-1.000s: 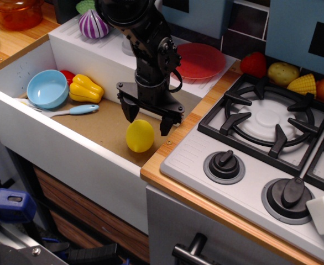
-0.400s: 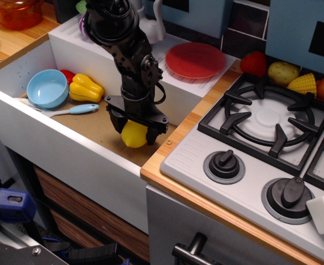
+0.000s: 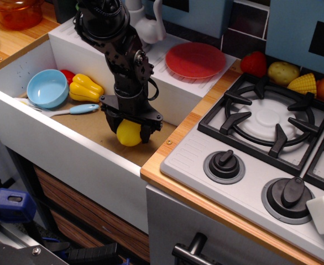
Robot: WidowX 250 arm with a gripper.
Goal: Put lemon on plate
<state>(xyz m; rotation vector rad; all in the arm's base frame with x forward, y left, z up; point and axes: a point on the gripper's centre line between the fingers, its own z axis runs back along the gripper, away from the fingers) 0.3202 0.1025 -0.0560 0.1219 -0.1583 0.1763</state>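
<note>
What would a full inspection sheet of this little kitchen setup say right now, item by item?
Surface: brown sink floor, wooden counter edge, grey toy stove.
Job's things: lemon low in the sink between the fingers; red plate on the white ledge, bare.
Clutter: blue bowl, yellow pepper, blue-handled spoon, purple onion mostly hidden, strawberry, potato, corn.
Grippers: gripper straddles the lemon, jaws at its sides.
Cables: a black loop on the arm's wrist.
Surroundings: orange pot top left, blue clamp bottom left.
</note>
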